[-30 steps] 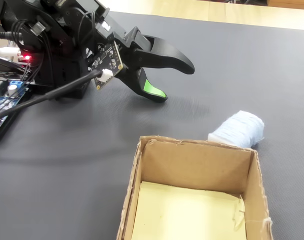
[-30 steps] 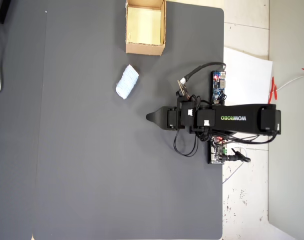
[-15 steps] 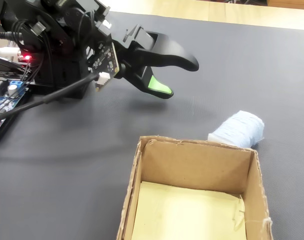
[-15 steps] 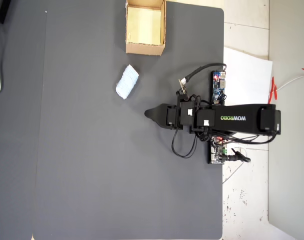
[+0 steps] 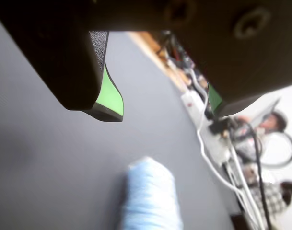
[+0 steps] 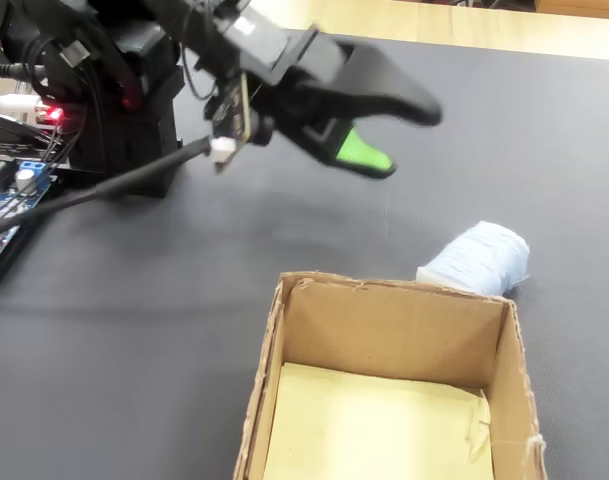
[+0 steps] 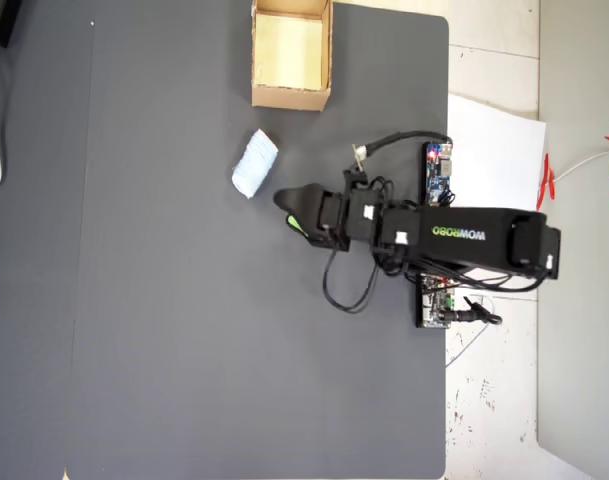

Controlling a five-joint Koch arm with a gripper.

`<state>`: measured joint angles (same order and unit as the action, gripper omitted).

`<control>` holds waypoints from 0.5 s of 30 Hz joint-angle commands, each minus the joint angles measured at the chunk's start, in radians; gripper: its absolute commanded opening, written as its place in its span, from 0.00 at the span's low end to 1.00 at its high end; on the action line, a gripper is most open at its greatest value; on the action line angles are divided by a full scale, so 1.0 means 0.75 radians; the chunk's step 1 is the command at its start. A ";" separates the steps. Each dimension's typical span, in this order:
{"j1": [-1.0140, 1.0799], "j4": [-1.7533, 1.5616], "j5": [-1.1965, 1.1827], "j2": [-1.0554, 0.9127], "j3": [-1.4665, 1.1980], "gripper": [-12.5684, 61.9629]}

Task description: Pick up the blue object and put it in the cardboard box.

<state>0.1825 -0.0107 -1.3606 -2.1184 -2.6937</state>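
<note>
cardboard box [image 6: 394,330] seemingly empty, blue object [image 6: 479,258] just outside, gripper [image 6: 404,140] parted

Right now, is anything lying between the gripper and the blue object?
Nothing. In the overhead view only bare dark mat separates the gripper from the blue object; the wrist view shows the same clear stretch.
</note>
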 commanded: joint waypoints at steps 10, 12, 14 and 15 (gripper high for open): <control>0.051 0.477 0.006 0.209 0.493 0.62; 0.070 0.513 0.008 0.276 0.558 0.62; 0.092 0.530 0.006 0.354 0.622 0.62; 0.106 0.536 0.006 0.401 0.657 0.62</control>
<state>0.2516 0.3942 -1.3514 -1.8331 -2.2948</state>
